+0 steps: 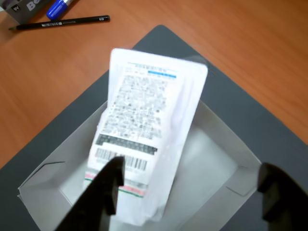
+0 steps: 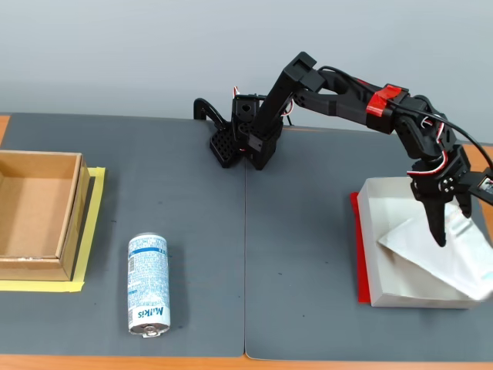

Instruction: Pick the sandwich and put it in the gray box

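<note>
Your gripper (image 1: 187,192) hangs with jaws apart over the box (image 1: 226,144) — the sandwich (image 1: 144,134) lies in it at lower centre of the wrist view, long axis running up-frame, one end propped on the far wall.

In the fixed view, the tray (image 2: 373,254) is placed at the right of the tabletop (image 2: 308,262), and the sandwich (image 2: 431,250) is propped slantwise in it, over its right part. The tool (image 2: 454,231) is held just above the sandwich, fingers spread. The can (image 2: 148,285) is laid on its side at front left, with the cardboard box (image 2: 38,216) to its left. In the wrist view, a pencil (image 1: 60,22) is seen behind the tray.
</note>
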`<move>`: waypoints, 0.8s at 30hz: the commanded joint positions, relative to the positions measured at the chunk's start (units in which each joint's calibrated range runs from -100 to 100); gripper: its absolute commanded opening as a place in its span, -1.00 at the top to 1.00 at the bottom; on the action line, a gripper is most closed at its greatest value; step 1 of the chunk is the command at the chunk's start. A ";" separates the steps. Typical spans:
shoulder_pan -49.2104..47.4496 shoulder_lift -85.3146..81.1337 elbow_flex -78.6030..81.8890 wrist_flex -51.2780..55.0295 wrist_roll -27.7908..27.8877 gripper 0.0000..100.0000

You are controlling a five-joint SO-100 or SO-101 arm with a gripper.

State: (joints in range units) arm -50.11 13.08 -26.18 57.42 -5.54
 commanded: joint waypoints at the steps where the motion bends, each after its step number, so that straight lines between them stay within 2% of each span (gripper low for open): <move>1: -0.13 -1.17 -2.27 0.66 0.15 0.37; 17: 0.46 -1.51 -2.27 0.66 0.15 0.37; 19: 0.54 -1.77 -2.27 0.66 0.15 0.42; 24: 1.21 -2.02 -2.27 0.66 0.15 0.72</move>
State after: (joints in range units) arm -50.04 13.08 -26.18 57.94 -5.54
